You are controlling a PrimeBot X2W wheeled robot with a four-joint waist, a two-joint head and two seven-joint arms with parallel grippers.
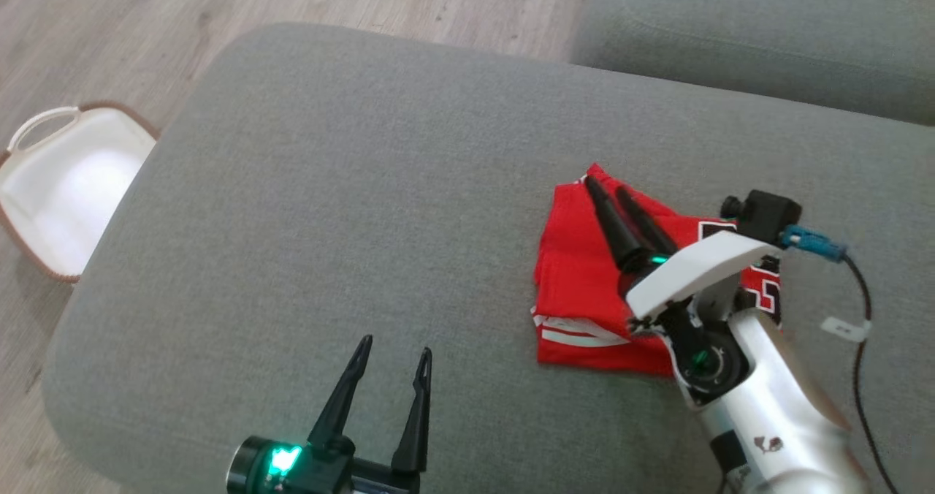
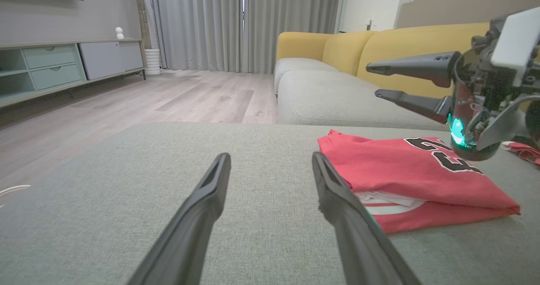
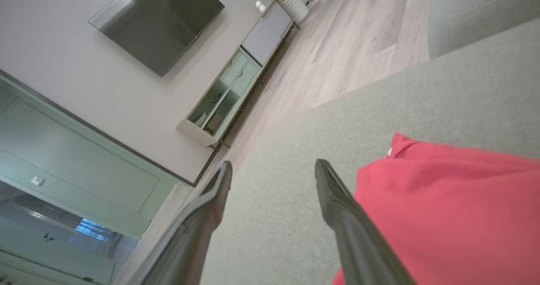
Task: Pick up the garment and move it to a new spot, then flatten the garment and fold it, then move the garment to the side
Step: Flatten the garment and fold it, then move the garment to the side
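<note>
the red garment (image 1: 577, 260) lies folded on the grey sofa seat (image 1: 365, 187), toward the seat's right side and about midway between its far and near edges. it is a compact, roughly square bundle. black numerals edged in white show on its top layer, and white and red striped trim shows at the open edge facing the near side. in the left wrist view the garment (image 2: 396, 167) rests flat, its layers stacked, and a small strip of the same red cloth shows past it at the right

the right hand (image 1: 605, 185) hangs over the garment with its two dark fingers pointing toward the far left corner of the seat. its fingers stand apart and grip nothing. the left wrist view shows the right hand (image 2: 373, 81) above the cloth, clear of it, one finger over the other. in its own wrist view the right hand (image 3: 273, 162) has its fingers spread, with the garment (image 3: 443, 209) beside the right finger

the left hand (image 1: 395, 346) is near the seat's near edge, well left of the garment, fingers spread wide with nothing between them. in its own view the left hand (image 2: 271, 156) points across bare grey fabric

a white basket (image 1: 44, 118) with a brown rim stands on the wooden floor (image 1: 109, 26) off the seat's left edge
</note>
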